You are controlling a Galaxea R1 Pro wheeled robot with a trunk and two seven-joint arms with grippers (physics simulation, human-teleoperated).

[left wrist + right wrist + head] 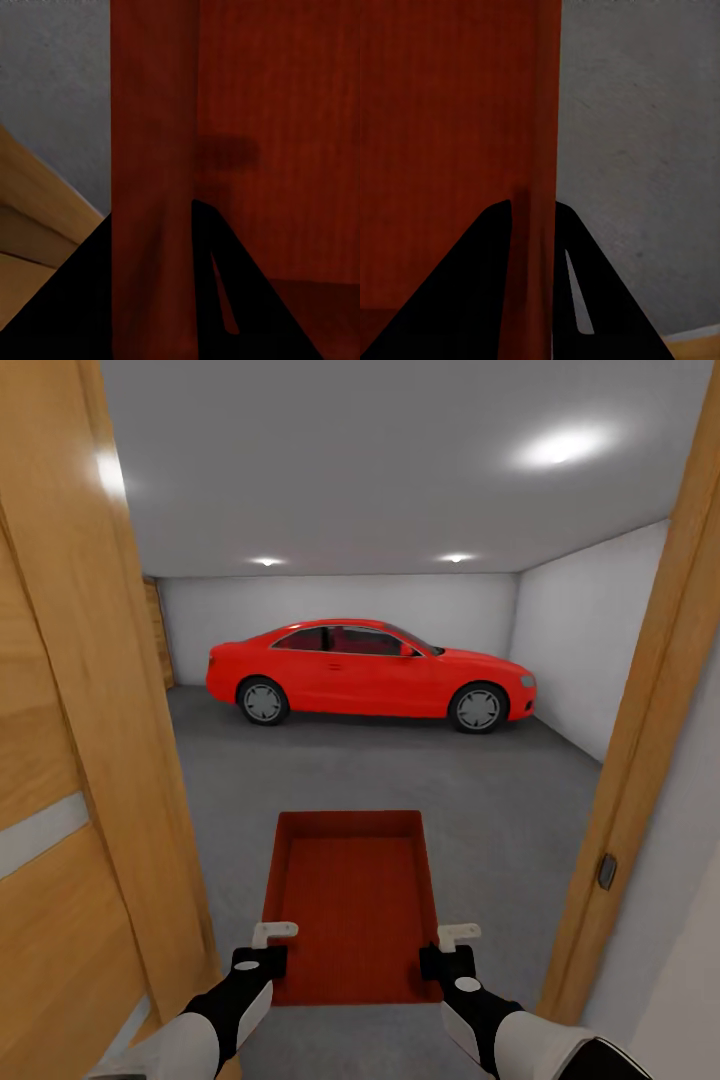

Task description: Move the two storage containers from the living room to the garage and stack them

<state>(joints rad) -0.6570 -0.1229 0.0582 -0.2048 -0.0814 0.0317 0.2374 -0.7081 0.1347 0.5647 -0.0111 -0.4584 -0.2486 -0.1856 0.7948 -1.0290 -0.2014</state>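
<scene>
Item: storage container (348, 900), orange-red, open top, one seen; lower centre of the frame, carried level between my two arms in the doorway.
Left gripper (262, 950): clamped on the container's near-left wall; my wrist view has that wall (154, 187) between the black fingers (67, 300).
Right gripper (450, 952): clamped on the near-right wall (536, 187) likewise.
Garage floor (500, 790): dark grey concrete, middle of the frame, under and beyond the container.
Red car (370, 675): centre, side-on against the white back wall.
Wooden door frame (640, 740): both edges.
</scene>
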